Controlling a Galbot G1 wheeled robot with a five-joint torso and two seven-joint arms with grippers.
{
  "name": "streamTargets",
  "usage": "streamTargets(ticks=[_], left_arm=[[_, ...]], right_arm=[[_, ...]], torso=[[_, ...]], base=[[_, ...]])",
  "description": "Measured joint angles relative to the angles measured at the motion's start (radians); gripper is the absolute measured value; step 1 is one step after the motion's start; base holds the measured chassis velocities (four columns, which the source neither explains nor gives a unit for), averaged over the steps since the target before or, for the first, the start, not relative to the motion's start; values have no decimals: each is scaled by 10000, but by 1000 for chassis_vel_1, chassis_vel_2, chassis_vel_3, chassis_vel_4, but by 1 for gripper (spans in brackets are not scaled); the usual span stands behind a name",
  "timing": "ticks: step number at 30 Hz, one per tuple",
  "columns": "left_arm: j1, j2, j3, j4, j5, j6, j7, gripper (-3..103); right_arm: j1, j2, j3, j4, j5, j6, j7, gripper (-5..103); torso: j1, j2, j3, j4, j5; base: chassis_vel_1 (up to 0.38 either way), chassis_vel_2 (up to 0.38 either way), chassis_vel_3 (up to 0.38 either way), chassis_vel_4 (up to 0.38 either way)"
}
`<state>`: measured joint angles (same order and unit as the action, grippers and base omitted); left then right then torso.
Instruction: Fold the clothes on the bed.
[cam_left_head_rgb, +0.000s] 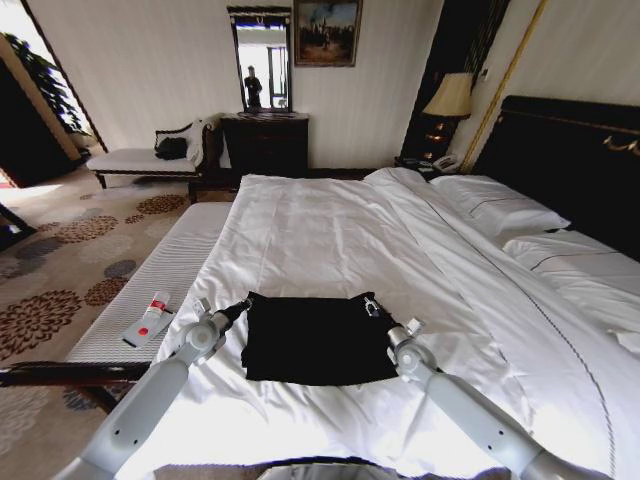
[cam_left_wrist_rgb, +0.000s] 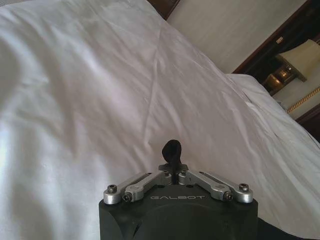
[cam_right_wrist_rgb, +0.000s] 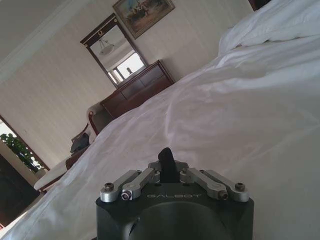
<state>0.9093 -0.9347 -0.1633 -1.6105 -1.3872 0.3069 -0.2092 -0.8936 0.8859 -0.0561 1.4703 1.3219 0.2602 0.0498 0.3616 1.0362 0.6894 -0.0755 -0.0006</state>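
The clothes (cam_left_head_rgb: 318, 342), a black T-shirt, lie as a flat, roughly square shape on the white sheet near the foot of the bed (cam_left_head_rgb: 330, 235). My left gripper (cam_left_head_rgb: 243, 303) sits at the shirt's far left corner, my right gripper (cam_left_head_rgb: 371, 306) at its far right corner. In the left wrist view the left gripper (cam_left_wrist_rgb: 172, 167) is shut with a tuft of black fabric (cam_left_wrist_rgb: 171, 149) sticking out between its fingers. The right gripper (cam_right_wrist_rgb: 167, 169) is likewise shut on a bit of black fabric (cam_right_wrist_rgb: 166, 159). No lettering on the shirt is visible.
A white-cushioned bench (cam_left_head_rgb: 175, 265) runs along the bed's left side, with a small white-and-red tube (cam_left_head_rgb: 150, 318) on it. Pillows (cam_left_head_rgb: 500, 208) and a dark headboard (cam_left_head_rgb: 570, 160) are at the right. A dresser with mirror (cam_left_head_rgb: 265, 140) and a chaise (cam_left_head_rgb: 150, 160) stand by the far wall.
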Motion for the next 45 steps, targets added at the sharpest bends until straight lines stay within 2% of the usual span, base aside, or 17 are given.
streamTargets(ticks=[2,4,11,14,15,18,23,27,33,40,45], left_arm=[[-151,2,13,37,-111,-121,6,1],[-323,4,12,70,-296,-242,19,1],[-243,7,-194,-87,-803,-437,164,1],[461,-2,-545,-492,-904,-559,671,1],[461,-2,-545,-492,-904,-559,671,1],[1386,-5,-1136,-1022,-1150,-712,1424,1],[2272,-205,-1695,-1406,-1143,-673,1577,1],[3500,-539,-2082,-1905,-764,-655,1869,1],[4939,-553,-2265,-2251,-56,-495,2067,1],[5634,-580,-2326,-2479,575,-453,2211,1],[5896,-643,-2458,-2757,658,-476,2319,1]], right_arm=[[158,28,116,36,28,131,18,4],[272,64,218,76,77,252,84,2],[59,88,591,471,148,478,205,1],[-429,21,851,808,-145,731,222,1],[-429,21,851,808,-145,731,222,1],[-1244,-157,1333,1413,-369,948,207,1],[-2456,-287,1969,2050,-660,980,230,1],[-4127,-246,2744,2621,-1265,1036,244,1],[-4792,31,2937,2544,-1822,1130,244,1],[-5348,63,2938,2588,-2332,1146,289,1],[-5913,67,3166,2860,-2816,1159,412,1]], torso=[[1,0,0,0,1],[1,0,0,1,0],[2,0,0,-1,0],[1,0,0,0,0],[1,0,0,0,0],[1,0,-2,2,1],[1,0,-2,0,1],[-2,2,-3,-7,-1],[-1,1,-2,3,1],[-2,2,-2,-1,0],[-1,1,-1,-2,0]], base=[[0,0,0,0],[0,0,0,0],[0,0,0,0],[0,0,0,0],[0,0,0,0],[0,0,0,0],[0,0,0,0],[0,0,0,0],[0,0,0,0],[0,0,0,0],[0,0,0,0]])
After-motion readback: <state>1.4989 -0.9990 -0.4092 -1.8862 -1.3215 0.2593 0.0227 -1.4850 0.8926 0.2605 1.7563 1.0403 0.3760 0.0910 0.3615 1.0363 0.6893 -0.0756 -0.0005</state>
